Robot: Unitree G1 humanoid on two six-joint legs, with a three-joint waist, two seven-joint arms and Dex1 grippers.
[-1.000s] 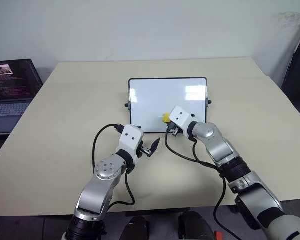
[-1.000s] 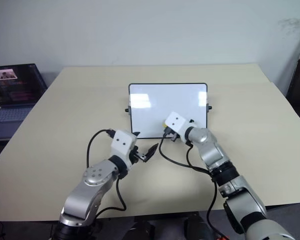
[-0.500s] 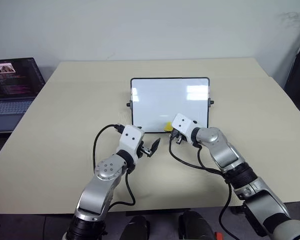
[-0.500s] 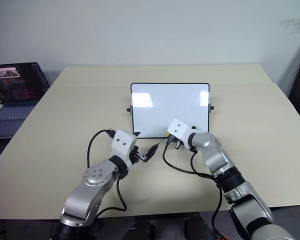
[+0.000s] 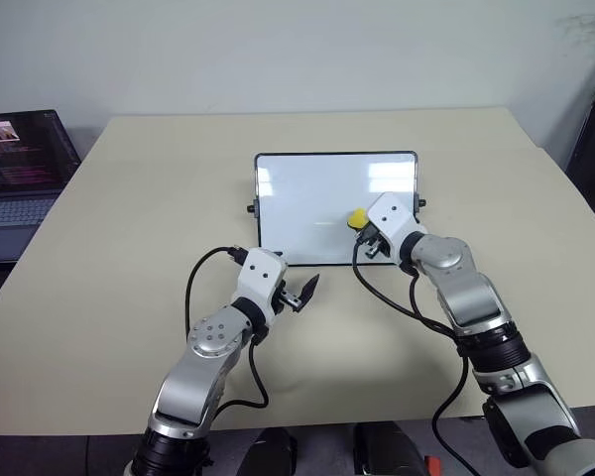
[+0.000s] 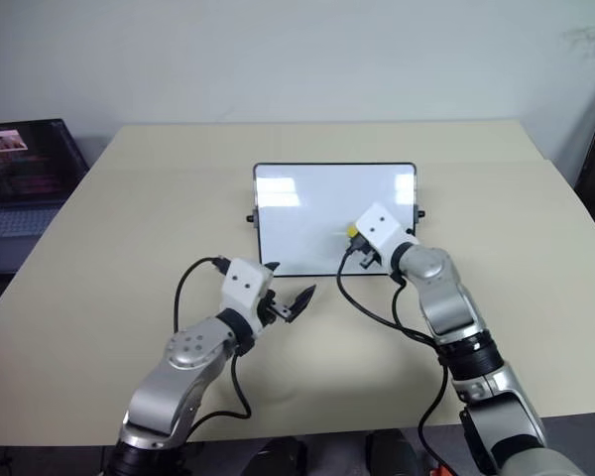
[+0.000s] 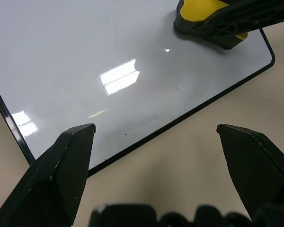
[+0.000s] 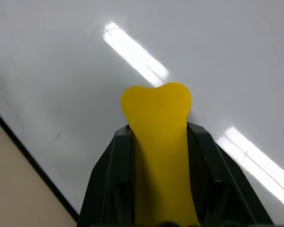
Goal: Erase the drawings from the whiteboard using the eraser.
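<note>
Right gripper (image 5: 362,230) clamped on the eraser (image 5: 357,218), yellow block pinched between both black fingers (image 8: 111,175) with its rounded tip poking out past them. Eraser on the right half of the whiteboard (image 5: 307,193), toward the lower edge; dark underside against the glossy surface in the left wrist view, as far as can be judged. Whiteboard propped near the middle of the tabletop (image 5: 129,218), black frame and a small side knob (image 5: 252,208) in plain sight. Left gripper (image 5: 302,293) wide open, holding nothing, hanging just short of the board's near edge, not touching it. No drawings readable anywhere on the white surface; glare streaks across it, so faint leftover marks impossible to rule out. Probably mid-wipe or near the end of wiping. To do it well: keep the dark felt face flat on the board rather than riding on one corner; press lightly and evenly, since the board stands on side knobs and could slide or tip under a hard shove; sweep in overlapping passes over where the column of marks should be, then check against the reflections for residue. Worth steadying the frame with the free left gripper if the board starts to shift. Firm squeeze on the eraser throughout, to stop it twisting between the fingers.
</note>
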